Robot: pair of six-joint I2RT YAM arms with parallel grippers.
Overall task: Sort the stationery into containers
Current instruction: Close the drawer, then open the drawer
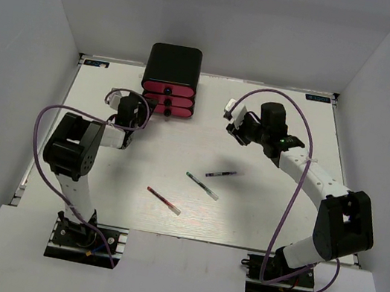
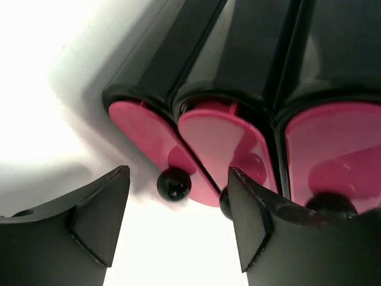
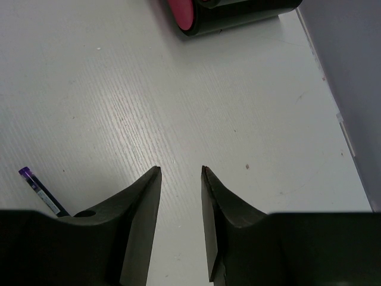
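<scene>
- Pens (image 1: 201,186), three in all, are seen lying loose at mid-table, well apart from the drawers (image 1: 167,100); none is held.
- The left gripper (image 2: 178,176) is spread open, a drawer knob (image 2: 174,184) framed between its fingers; if closed off-centre, the round knob may be squeezed out, or the cabinet (image 1: 173,63) dragged.
- The right gripper (image 3: 181,171) is open and empty; a thin pen could be rolled away.

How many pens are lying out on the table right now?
3. A dark purple-capped pen lies near the middle of the table, a green pen just left of it, a red pen further left, nearest the robot. More could be hidden inside the drawers.
</scene>
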